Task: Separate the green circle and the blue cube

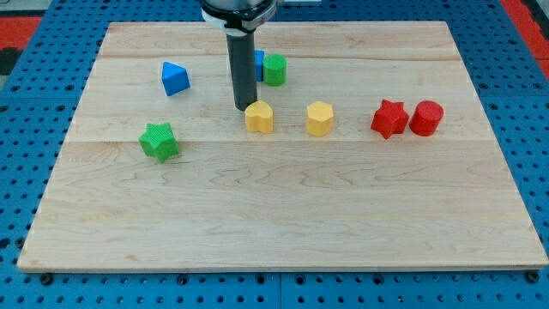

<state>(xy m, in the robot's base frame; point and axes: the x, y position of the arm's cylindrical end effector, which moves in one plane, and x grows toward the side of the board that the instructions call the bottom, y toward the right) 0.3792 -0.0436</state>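
Wooden board (283,223) lies on a blue pegboard surface (26,103); red shows at the view's top corners.

The dark rod comes down from the view's top centre. My tip (244,107) rests on the board just at the upper-left edge of a yellow block (259,117), touching it or nearly so; cannot tell which. The tool is a plain rod: nothing to spread or pinch, nothing held.

Green circle (274,69) sits toward the view's top, just right of the rod. Blue cube (259,64) is directly left of it, mostly hidden behind the rod; only a thin blue strip shows. The two appear to touch.

Other blocks:
- Blue triangle-like block (175,78), well left of the rod.
- Green star (159,141), lower left, apart from everything.
- Second yellow block (319,118), right of the first, a clear gap between them. The first looks heart-shaped; the second is a hexagon.
- Red star (389,118) and red cylinder (426,118) at the view's right, side by side, touching or nearly so.
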